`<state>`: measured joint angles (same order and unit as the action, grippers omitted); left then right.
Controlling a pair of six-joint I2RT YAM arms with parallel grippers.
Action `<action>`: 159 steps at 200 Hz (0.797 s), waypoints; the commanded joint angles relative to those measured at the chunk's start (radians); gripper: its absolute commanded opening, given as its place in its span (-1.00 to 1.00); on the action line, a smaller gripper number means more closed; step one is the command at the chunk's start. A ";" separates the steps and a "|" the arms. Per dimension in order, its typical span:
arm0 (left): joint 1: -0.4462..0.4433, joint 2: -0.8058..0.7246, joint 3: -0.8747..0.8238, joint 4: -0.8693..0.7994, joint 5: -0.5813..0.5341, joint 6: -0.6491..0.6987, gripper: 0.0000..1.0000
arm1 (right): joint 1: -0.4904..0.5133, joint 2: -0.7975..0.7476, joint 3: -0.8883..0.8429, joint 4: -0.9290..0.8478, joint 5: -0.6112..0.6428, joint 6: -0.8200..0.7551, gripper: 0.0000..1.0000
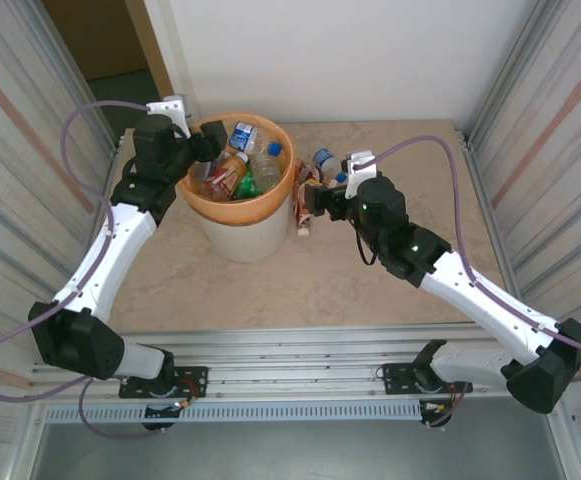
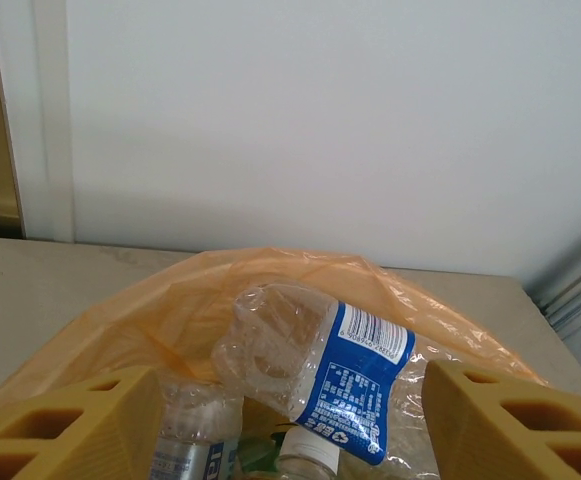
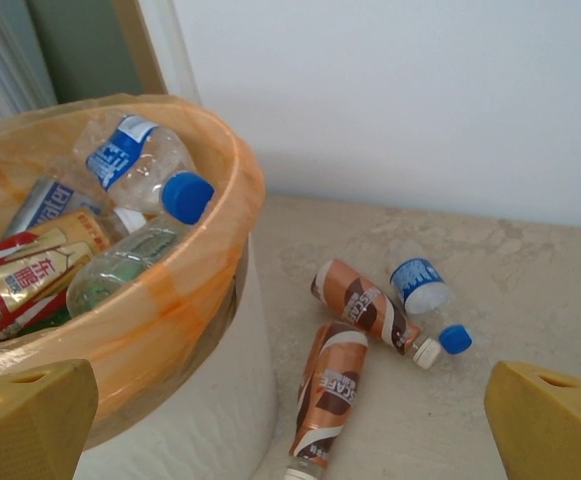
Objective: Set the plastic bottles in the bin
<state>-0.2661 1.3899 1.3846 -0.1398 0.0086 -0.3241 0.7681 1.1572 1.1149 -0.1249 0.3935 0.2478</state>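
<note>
**Top view:** the left gripper [image 1: 208, 143] is hovering at the rim of the bin [image 1: 240, 238], where several plastic bottles [image 1: 242, 170] are lying. The right gripper [image 1: 315, 200] is pointing at others on the table [image 1: 320, 290], just beside the bin.

**Left wrist view:** jaws are standing apart; a blue-labelled bottle [image 2: 315, 365] is lying between them, apparently untouched.

**Right wrist view:** jaws are gaping wide and empty near two brown-labelled bottles [image 3: 365, 305] and a blue-capped bottle [image 3: 425, 295]. The next move calls for straddling one of these and closing.
</note>
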 commanded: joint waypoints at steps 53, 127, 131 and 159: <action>-0.004 -0.129 -0.096 0.004 -0.004 0.026 0.77 | -0.142 0.133 0.164 -0.244 -0.071 0.197 0.95; -0.001 -0.340 -0.254 0.005 -0.126 0.003 0.97 | -0.275 0.418 0.290 -0.390 -0.350 0.282 0.95; 0.001 -0.353 -0.265 0.004 -0.135 0.002 0.97 | -0.277 0.435 0.295 -0.392 -0.360 0.283 0.95; 0.022 -0.438 -0.343 0.008 -0.198 -0.019 0.98 | -0.282 0.535 0.316 -0.371 -0.419 0.275 0.98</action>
<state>-0.2626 1.0172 1.0962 -0.1520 -0.1040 -0.3180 0.4915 1.6268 1.3884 -0.4728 0.0643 0.4984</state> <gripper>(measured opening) 0.987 0.981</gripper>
